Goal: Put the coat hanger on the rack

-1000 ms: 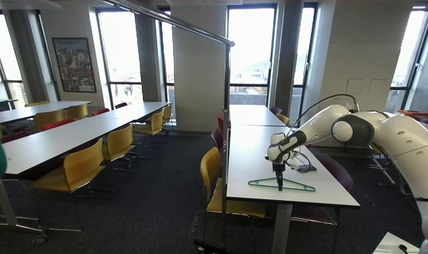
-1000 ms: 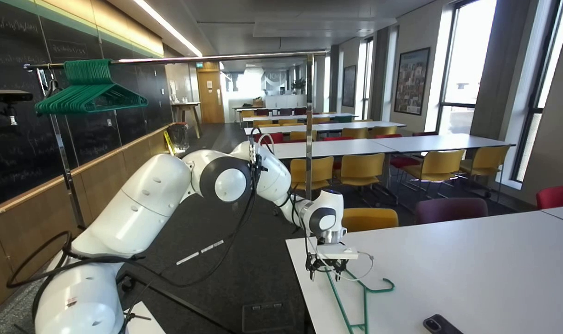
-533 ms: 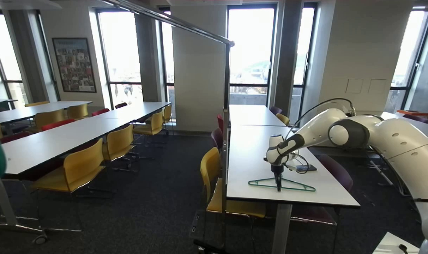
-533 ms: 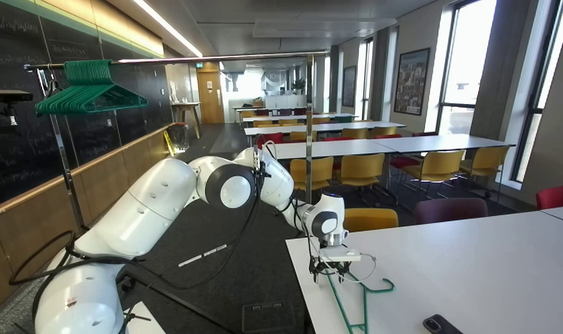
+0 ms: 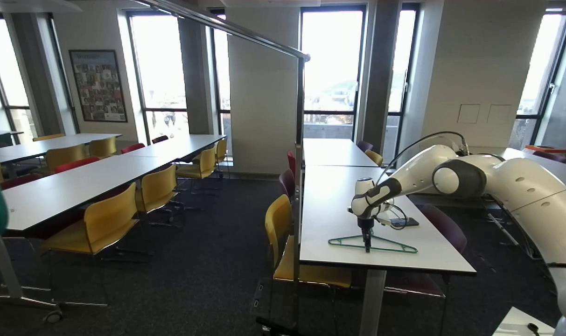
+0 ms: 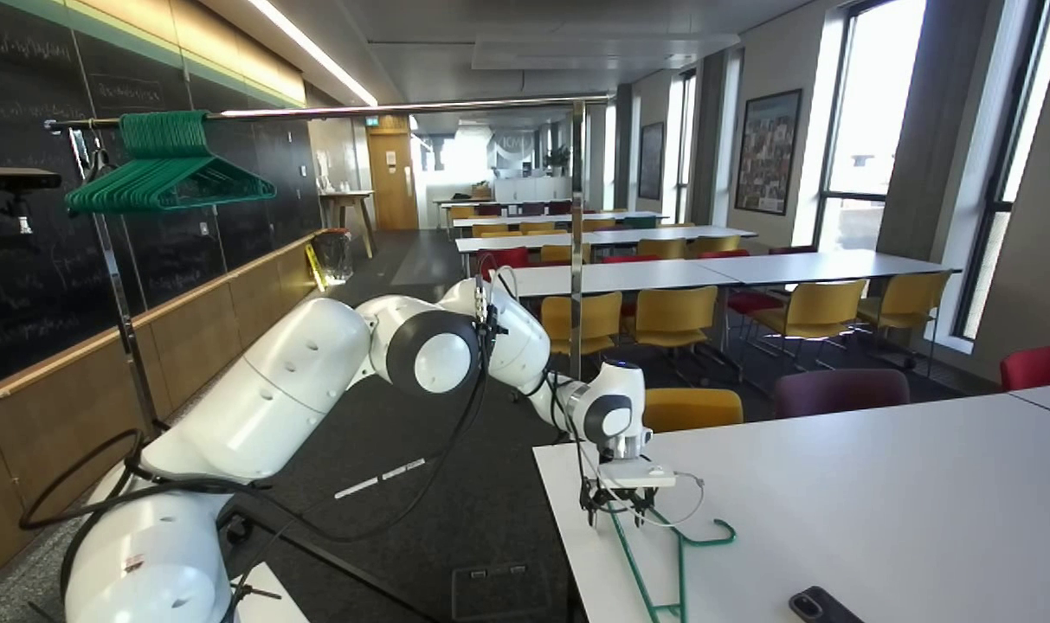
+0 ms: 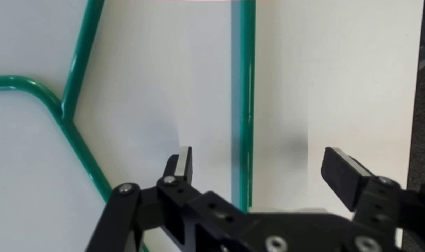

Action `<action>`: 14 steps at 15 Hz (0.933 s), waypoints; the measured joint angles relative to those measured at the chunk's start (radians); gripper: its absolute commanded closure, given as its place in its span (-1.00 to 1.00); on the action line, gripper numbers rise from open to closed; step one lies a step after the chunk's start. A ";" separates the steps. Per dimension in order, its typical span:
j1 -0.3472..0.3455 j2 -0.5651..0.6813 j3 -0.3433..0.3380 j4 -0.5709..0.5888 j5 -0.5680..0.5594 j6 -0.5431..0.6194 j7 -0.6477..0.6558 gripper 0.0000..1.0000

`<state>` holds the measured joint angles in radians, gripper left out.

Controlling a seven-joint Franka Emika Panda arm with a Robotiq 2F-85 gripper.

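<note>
The green coat hanger (image 5: pixel 397 251) lies flat on the white table (image 5: pixel 327 259) near its front edge; it also shows in an exterior view (image 6: pixel 681 571) and in the wrist view (image 7: pixel 247 87). My gripper (image 7: pixel 258 154) points down over the hanger and is open and empty. The hanger's long straight bar runs between the two fingers, nearer the left one, touching neither; the lower end is hidden behind the gripper body. The gripper shows low over the table in both exterior views (image 5: pixel 367 248) (image 6: pixel 615 521). The rack's grey metal bar (image 6: pixel 455 105) runs overhead (image 5: pixel 245 33).
Several green hangers (image 6: pixel 170 169) hang at the far left of the rack. A rack post (image 6: pixel 576 234) stands behind the arm, beside the table. A dark phone (image 6: pixel 819 603) lies on the table. A yellow chair (image 6: pixel 692 408) stands at the table's side.
The arm has sunk a little, and the gripper has shifted slightly, rightward in one exterior view and leftward in another. The fingers stay open. The hanger has not moved.
</note>
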<state>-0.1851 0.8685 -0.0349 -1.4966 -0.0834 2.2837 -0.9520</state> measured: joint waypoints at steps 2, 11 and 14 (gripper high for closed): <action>-0.001 0.008 0.000 0.010 0.000 0.000 0.000 -0.39; -0.005 0.014 -0.002 0.033 0.000 0.000 0.001 0.97; -0.006 0.014 -0.002 0.034 0.000 0.000 0.002 0.98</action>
<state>-0.1911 0.8827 -0.0373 -1.4623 -0.0834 2.2838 -0.9499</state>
